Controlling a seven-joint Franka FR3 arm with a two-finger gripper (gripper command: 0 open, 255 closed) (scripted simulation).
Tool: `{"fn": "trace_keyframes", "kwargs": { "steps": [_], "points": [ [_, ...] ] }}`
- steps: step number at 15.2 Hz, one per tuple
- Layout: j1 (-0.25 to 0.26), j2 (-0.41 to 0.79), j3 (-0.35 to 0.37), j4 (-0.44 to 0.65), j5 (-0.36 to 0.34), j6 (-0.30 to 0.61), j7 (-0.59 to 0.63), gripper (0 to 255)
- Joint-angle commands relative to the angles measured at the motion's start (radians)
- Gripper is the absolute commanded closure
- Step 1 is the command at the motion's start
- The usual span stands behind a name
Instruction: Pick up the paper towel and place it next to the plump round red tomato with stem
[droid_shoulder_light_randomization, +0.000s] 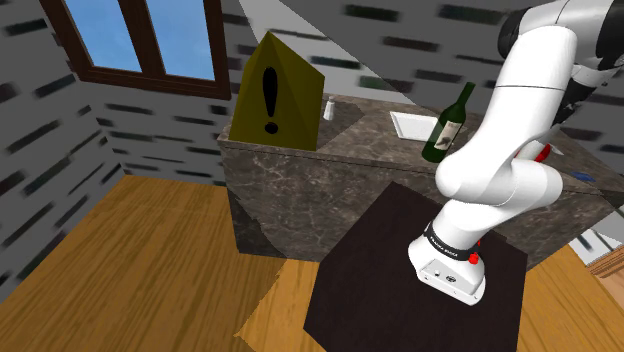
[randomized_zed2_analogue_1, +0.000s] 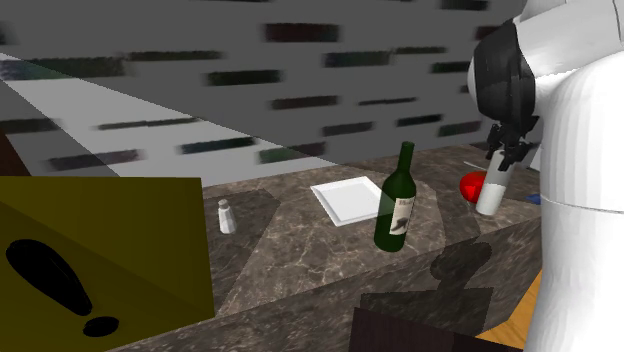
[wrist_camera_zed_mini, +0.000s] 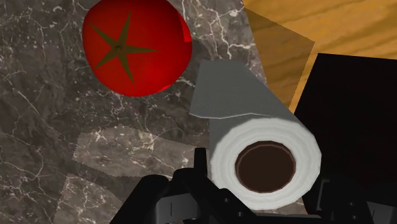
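I am seeing the gripper clasping the white paper towel roll between its fingers, at the right side of the second exterior view. The roll is standing upright just beside the red tomato, over the dark veined counter. I cannot tell if the roll is touching the counter.

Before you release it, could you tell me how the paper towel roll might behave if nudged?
The paper towel roll shows wound layers around a hollow core, so it is probably light and squashable. It is upright and taller than wide, so a nudge might tip it. Tipped, its round side could roll into the tomato.
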Motion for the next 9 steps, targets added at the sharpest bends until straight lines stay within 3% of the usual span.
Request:
{"fn": "trace_keyframes", "kwargs": {
  "steps": [1, 9],
  "points": [
    [0.000, 0.008, 0.006, -0.021, 0.010, 0.026, -0.007, 255],
    [-0.004, 0.022, 0.016, -0.044, 0.025, 0.056, -0.019, 255]
  ]
}}
